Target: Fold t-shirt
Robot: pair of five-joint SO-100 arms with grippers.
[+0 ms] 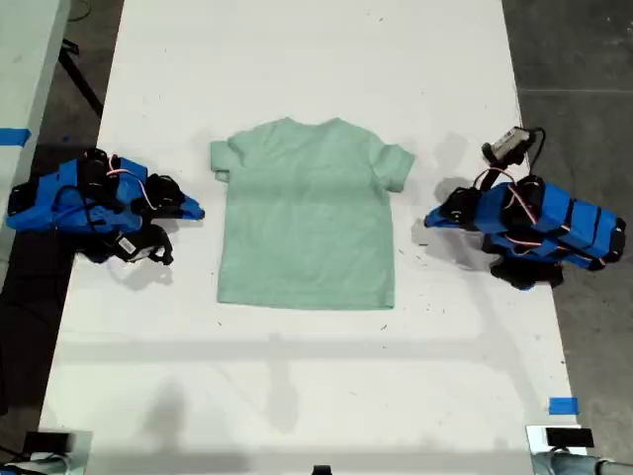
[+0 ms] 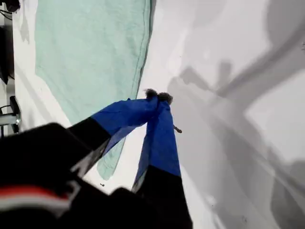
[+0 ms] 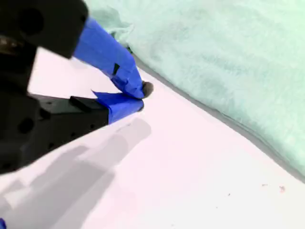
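First claw (image 2: 157, 98): jaws closed, blue tips meeting, nothing between them.
Second claw (image 3: 140, 98): jaws closed, tips together, empty, low over the worktop.
Arms: both folded low, one at each side of the exterior view, claws pointing inward.
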